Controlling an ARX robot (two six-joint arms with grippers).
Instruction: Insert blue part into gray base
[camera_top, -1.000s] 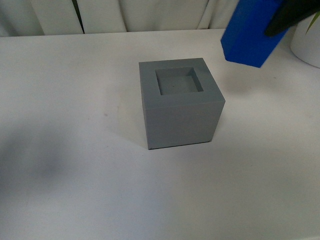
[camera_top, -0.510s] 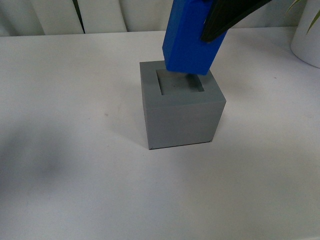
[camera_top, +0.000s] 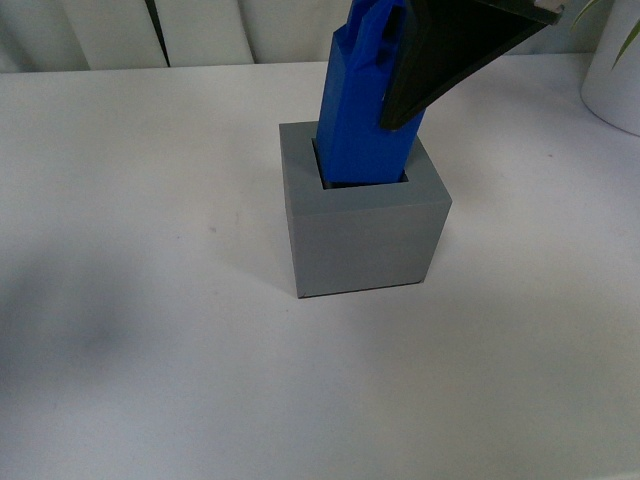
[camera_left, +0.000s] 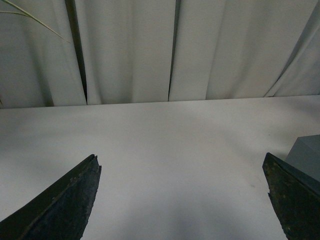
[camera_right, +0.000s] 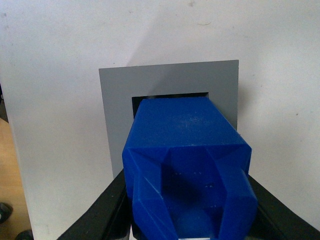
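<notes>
Insertion under way: blue part (camera_top: 352, 130) standing with its lower end inside the square recess of the gray base (camera_top: 365, 240), most of its height rising above the rim. Filling the recess almost wall to wall, leaving only a thin dark gap along the near edge in the front view and along one edge in the right wrist view (camera_right: 185, 145). Not showing whether it is reaching the recess floor.

Clamping the blue part high up, at the handle end: right gripper (camera_top: 400, 70), one black finger (camera_top: 450, 50) crossing in front of the block's right side. In the wrist view, both fingers pressing on opposite flanks (camera_right: 187, 220), gray base (camera_right: 117, 100) lying square beneath.

Hanging spread wide and holding nothing: left gripper (camera_left: 180, 200), bare surface showing between its fingers, a corner of the gray base (camera_left: 306, 155) sitting just beside one finger.

Sitting mid-table (camera_top: 150, 300), with bare white surface lying open to the left, front and right. Standing well apart at the far right edge: white pot (camera_top: 620, 85). Hanging along the back edge: pale curtain (camera_left: 130, 50).
</notes>
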